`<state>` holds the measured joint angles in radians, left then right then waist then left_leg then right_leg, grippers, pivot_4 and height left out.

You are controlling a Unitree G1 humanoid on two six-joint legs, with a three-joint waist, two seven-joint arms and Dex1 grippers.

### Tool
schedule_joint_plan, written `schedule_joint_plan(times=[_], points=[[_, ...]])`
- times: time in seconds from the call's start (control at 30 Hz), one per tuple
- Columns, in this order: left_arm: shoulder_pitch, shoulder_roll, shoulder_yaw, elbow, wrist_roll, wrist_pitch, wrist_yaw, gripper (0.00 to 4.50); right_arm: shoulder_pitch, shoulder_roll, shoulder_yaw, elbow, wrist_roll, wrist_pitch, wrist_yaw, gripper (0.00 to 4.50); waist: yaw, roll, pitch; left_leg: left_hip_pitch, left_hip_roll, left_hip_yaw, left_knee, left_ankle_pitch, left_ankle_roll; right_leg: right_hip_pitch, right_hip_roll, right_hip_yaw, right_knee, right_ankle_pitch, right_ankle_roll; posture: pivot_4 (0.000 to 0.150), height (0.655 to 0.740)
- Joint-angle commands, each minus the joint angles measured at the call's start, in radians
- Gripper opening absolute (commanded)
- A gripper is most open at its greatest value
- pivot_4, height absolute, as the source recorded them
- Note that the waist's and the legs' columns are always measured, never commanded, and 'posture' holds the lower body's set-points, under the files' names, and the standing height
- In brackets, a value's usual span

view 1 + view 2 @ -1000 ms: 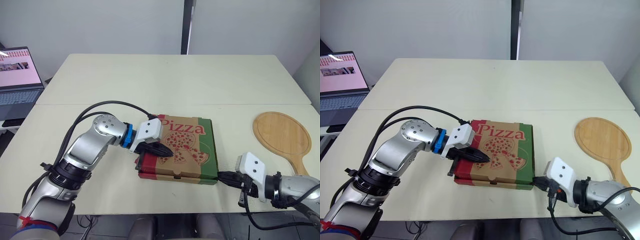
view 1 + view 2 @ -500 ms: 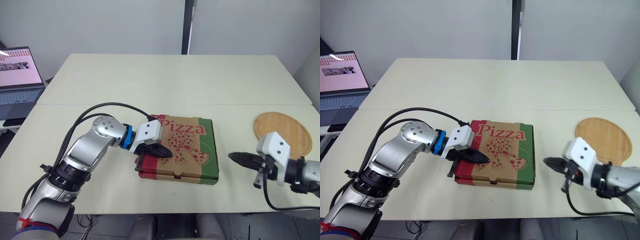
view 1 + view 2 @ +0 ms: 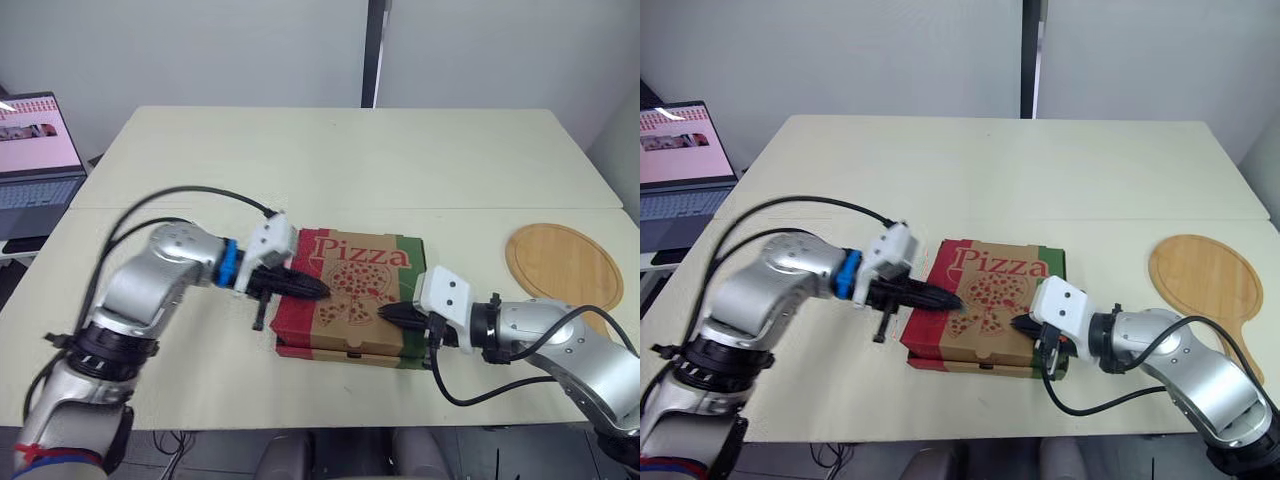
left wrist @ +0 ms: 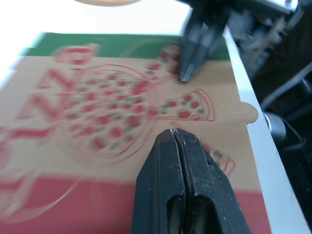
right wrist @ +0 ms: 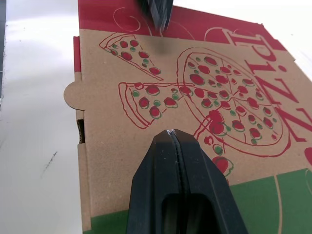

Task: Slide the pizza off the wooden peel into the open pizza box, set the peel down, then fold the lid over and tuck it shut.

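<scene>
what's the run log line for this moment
pizza box lid: down | left gripper: fingers shut, over lid | right gripper: fingers shut, over lid | peel: on table, right of box

Right gripper [image 3: 385, 312] moves in
It now sits over the pizza box [image 3: 362, 262] lid; the left gripper [image 3: 320, 291] edges leftward.

1. Cream table [image 3: 330, 160], seam [image 3: 180, 208] running across its middle.
2. Open laptop [image 3: 35, 150] beyond the table's left edge, screen lit.
3. Pale grey wall [image 3: 200, 50] behind the table, 1 dark vertical strip [image 3: 376, 50] on it.
</scene>
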<state>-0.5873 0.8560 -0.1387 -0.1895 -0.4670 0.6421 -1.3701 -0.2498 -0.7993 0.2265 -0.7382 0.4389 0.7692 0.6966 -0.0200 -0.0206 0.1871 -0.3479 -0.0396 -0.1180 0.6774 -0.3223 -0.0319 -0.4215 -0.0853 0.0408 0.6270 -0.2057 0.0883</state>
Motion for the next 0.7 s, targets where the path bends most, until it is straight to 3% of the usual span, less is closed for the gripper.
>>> schedule_joint_plan(times=[0.03,0.17,0.7], points=[[0.048,0.134,0.057,0.053,0.046,-0.102,-0.086,0.00,-0.008,0.003,0.005,-0.002,-0.017,-0.025,0.017,0.03,-0.008,0.000,0.000,0.000,0.000,0.000,0.000,0.000,0.000,0.000,0.000,0.000,0.000,0.000,0.000,0.150,0.7400],[0.139,0.212,0.044,0.068,0.100,-0.224,-0.125,0.00,-0.011,0.008,0.007,0.010,-0.027,-0.038,0.032,0.03,-0.010,0.000,0.000,0.000,0.000,0.000,-0.001,0.000,0.000,0.000,0.000,0.000,0.000,0.000,-0.001,0.150,0.7400],[0.153,0.034,-0.061,0.043,0.191,-0.252,-0.005,0.00,-0.021,0.017,0.002,0.029,-0.034,-0.045,0.059,0.03,0.003,0.000,0.000,0.000,-0.001,0.000,0.000,0.000,0.000,0.001,-0.001,0.000,0.000,0.000,-0.001,0.150,0.7400]])
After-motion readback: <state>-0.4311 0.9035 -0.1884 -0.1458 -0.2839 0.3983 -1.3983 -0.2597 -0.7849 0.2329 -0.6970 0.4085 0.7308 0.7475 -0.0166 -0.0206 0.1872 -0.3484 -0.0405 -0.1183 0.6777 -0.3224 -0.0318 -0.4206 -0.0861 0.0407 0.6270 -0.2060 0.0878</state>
